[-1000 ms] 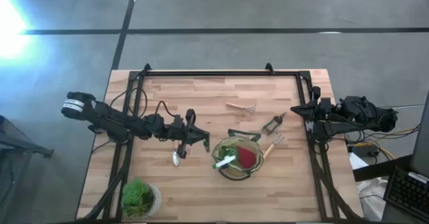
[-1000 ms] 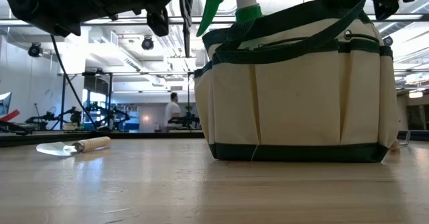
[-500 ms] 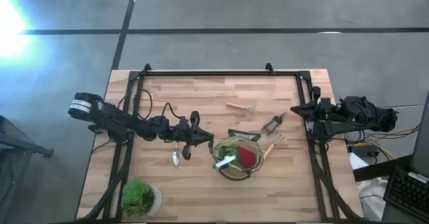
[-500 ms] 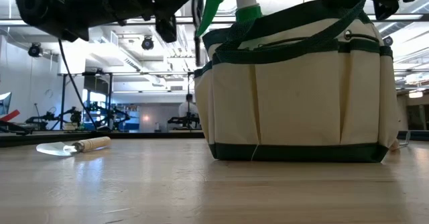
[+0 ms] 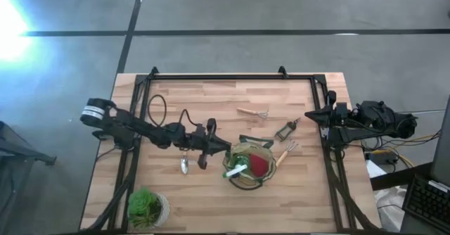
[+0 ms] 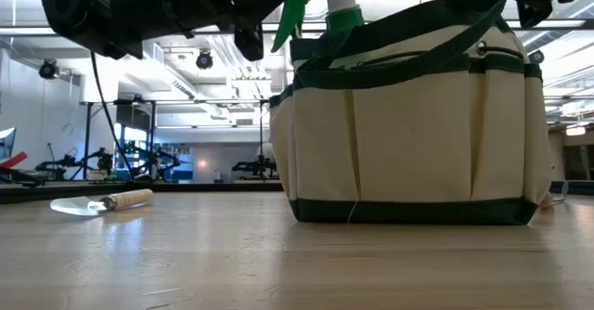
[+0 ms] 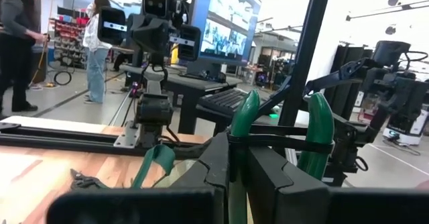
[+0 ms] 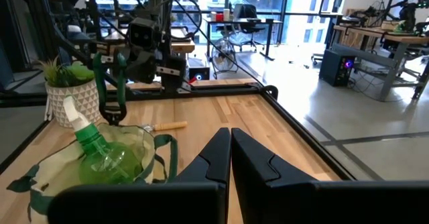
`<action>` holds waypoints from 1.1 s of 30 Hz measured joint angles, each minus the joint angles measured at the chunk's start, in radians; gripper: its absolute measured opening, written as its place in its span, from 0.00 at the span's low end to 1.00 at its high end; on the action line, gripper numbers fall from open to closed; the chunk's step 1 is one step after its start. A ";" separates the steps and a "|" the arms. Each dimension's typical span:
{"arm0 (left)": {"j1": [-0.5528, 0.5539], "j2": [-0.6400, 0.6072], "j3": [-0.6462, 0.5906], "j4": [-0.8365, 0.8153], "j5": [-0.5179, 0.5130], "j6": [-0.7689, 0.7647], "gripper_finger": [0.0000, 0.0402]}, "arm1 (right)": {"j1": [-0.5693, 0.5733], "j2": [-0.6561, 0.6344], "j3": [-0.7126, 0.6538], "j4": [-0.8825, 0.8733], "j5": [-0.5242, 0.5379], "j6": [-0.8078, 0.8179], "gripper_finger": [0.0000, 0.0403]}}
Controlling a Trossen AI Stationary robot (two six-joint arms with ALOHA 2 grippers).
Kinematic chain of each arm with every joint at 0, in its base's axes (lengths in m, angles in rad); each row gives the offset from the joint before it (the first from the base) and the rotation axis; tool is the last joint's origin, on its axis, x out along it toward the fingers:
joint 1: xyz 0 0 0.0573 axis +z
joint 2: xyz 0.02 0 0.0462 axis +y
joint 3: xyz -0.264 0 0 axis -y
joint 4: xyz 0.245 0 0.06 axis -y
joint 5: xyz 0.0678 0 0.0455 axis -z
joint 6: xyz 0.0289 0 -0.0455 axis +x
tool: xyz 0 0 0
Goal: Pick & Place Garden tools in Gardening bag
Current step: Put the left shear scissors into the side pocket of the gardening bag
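Tabletop (image 5: pixel 211 94): one bag (image 5: pixel 247 166), four loose tools.

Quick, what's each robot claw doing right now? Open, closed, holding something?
Left gripper: closed on green-handled pruners, next to the gardening bag.
Right gripper: closed, empty, parked at the table's right edge.

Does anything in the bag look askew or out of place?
Only the spray bottle: it lies tilted in the gardening bag, its nozzle poking above the rim. The left gripper holds green-handled shears beside the bag.
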 joint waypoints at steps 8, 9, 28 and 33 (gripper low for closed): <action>0.005 0.001 -0.006 -0.010 0.004 0.011 0.06 | 0.000 0.000 0.000 0.000 0.000 0.000 0.02; 0.005 0.000 -0.008 -0.010 0.006 0.017 0.06 | 0.000 0.000 0.000 0.000 0.000 0.000 0.02; 0.005 -0.004 -0.129 0.166 -0.066 0.055 0.06 | 0.000 0.000 0.000 0.000 0.000 0.000 0.02; 0.005 -0.004 -0.174 0.253 -0.068 0.053 0.06 | 0.000 0.000 0.000 0.000 0.000 0.000 0.02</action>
